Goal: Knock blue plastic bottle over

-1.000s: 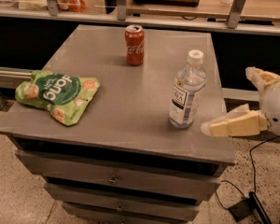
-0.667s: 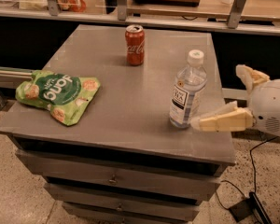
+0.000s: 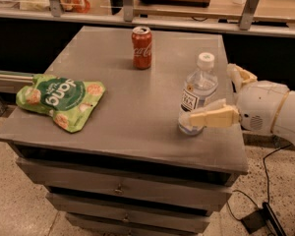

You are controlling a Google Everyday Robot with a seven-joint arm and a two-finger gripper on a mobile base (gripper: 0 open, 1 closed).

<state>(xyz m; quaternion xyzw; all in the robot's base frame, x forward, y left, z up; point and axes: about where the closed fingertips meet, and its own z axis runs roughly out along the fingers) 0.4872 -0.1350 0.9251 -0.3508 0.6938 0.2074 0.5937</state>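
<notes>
Bottle axis: we saw the blue plastic bottle (image 3: 198, 90) standing upright, its long axis vertical and its cap on top.
Bottle look: clear bluish plastic, white cap, white label with dark print.
Bottle place: right side of the tabletop (image 3: 137, 107), near the front edge.
Pincer: our pincer (image 3: 207, 94) was spread open at the tabletop's right edge, one side crossing the bottle's lower part.

Colours on the grey surface (image 3: 123, 117)
Bluish bottle (image 3: 197, 93), white cap (image 3: 205, 60); red can (image 3: 141, 48); green bag (image 3: 59, 100); cream pincer (image 3: 212, 95) right, beside the bottle.
</notes>
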